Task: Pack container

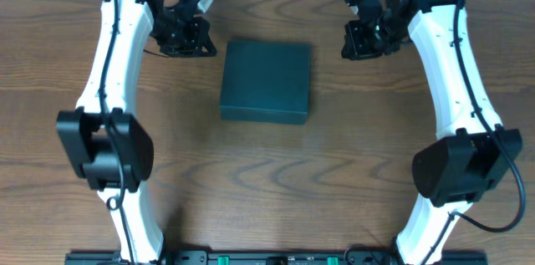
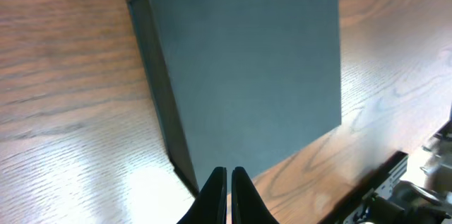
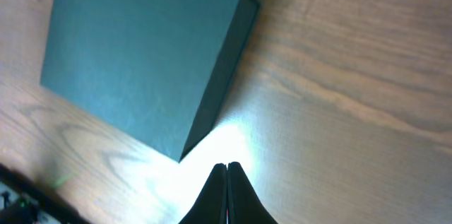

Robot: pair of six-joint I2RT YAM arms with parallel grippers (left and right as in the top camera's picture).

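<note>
The container [image 1: 266,81] lies flat on the wooden worktop [image 1: 267,173], lid down and shut, its dark matte top facing straight up. Nothing rests on it and nothing touches it.

The left tool [image 1: 180,35] hangs just off the container's far left corner, apart from it. Its two fingers are pressed together and grip nothing. From the left wrist, that same tool [image 2: 229,174] shows as a thin black wedge, with only a sliver of a gap between the tips. The container [image 2: 244,75] fills about a third of that view, with one side wall in sight down its left edge. The tips overlap the container's near edge in the picture, but the overhead view shows them clear of it.

The right tool [image 1: 364,39] sits off the container's far right corner, a little farther out than its partner. It is also closed up tight with nothing between the fingers. From the right wrist, the tool [image 3: 227,171] points at bare worktop just beside the container's corner [image 3: 180,157], where a bright patch of glare lies on the wood grain. The container [image 3: 141,54] spreads up and left from that corner, lid flat, with one side wall in shadow.

Both white arms curve in toward the container from the near side, one on each flank.
</note>
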